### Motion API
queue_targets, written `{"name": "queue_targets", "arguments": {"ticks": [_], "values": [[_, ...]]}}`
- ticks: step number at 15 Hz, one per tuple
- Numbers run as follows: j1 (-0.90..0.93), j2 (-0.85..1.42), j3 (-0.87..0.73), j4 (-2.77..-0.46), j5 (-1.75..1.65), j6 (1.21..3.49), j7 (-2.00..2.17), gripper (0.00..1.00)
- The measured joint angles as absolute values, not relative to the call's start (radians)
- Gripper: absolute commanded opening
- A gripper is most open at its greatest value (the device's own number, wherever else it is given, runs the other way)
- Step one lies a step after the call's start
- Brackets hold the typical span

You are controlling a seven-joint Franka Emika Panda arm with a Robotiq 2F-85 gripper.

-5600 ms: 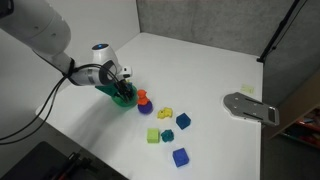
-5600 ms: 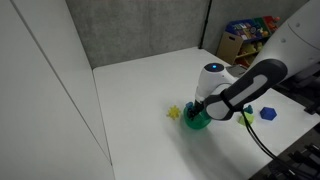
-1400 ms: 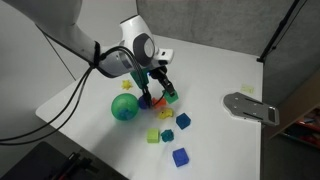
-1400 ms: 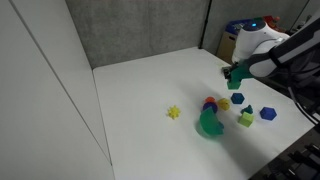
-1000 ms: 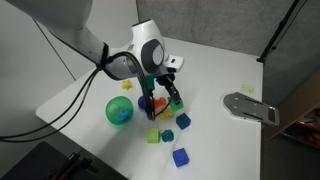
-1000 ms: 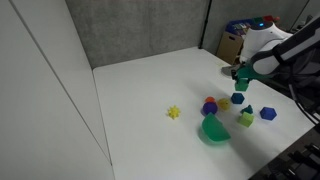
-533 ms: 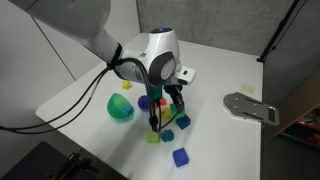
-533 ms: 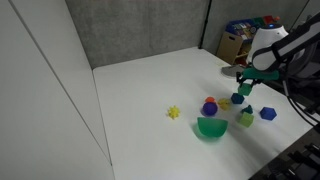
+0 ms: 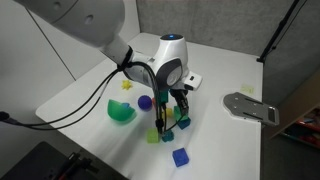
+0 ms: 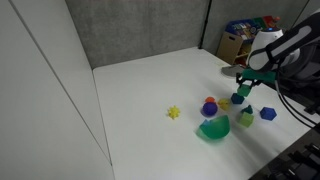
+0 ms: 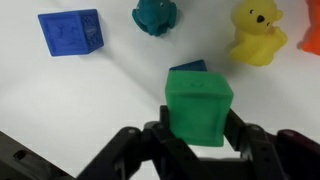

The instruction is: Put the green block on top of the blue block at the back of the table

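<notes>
Green bowl (image 9: 121, 110) on tabletop (image 9: 220, 70); contents not clear. Hand (image 11: 198, 122) clamped on green block (image 11: 198, 100), w/ blue block (image 11: 190, 67) mostly hidden behind it, contact unclear. Orange obj (image 11: 312, 38) cut off at wrist view edge.
</notes>
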State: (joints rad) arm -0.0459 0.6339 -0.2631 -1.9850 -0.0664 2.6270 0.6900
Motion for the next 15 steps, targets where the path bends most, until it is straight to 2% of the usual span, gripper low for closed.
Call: {"name": "queue_targets", "arguments": {"ticks": [6,7,8,10,12,15], "values": [[-0.046,0.682,-0.268,-1.927,-0.064,2.627,0.69,0.29],[-0.046,0.689,-0.269,-1.919,-0.064,2.627,0.69,0.57],[-0.046,0.694,-0.27,-1.913,-0.064,2.627,0.69,0.81],[-0.046,0.706,-0.271,-1.901,-0.064,2.626,0.69,0.84],[-0.045,0.717,-0.271,-1.894,-0.064,2.626,0.69,0.99],[-0.042,0.723,-0.271,-1.888,-0.064,2.626,0.69,1.0]]}}
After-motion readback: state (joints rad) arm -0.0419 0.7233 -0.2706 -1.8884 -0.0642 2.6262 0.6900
